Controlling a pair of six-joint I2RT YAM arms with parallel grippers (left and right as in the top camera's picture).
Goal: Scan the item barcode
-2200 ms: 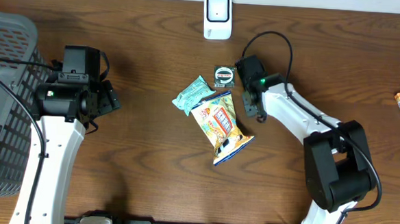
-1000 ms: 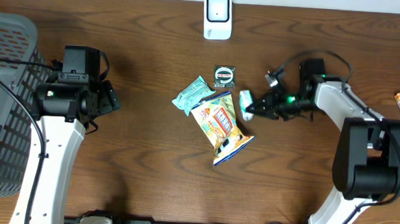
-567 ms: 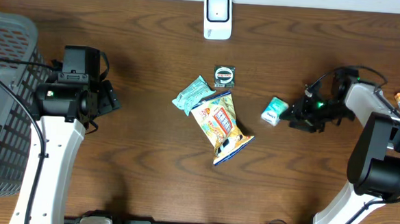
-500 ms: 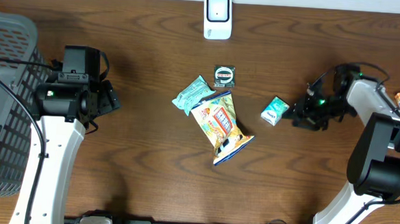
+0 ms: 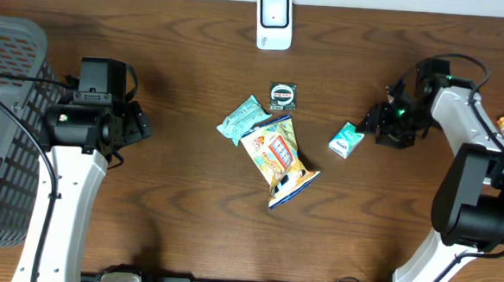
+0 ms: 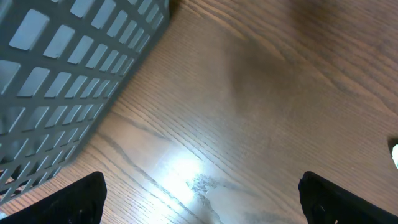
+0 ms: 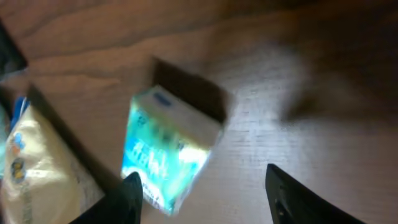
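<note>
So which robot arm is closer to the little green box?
Right. The right gripper hangs open just to the right of the little green box. The left gripper is far off on the other side, by the grey basket.

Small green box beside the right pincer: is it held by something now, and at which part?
Nothing is held. The small green box lies on the table just ahead of the right pincer, whose jaws stand open.

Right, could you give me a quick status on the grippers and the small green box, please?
Left gripper open, near basket. Right gripper open, empty, beside small green box. Box lying on table, not held. Scanner at far edge.
</note>
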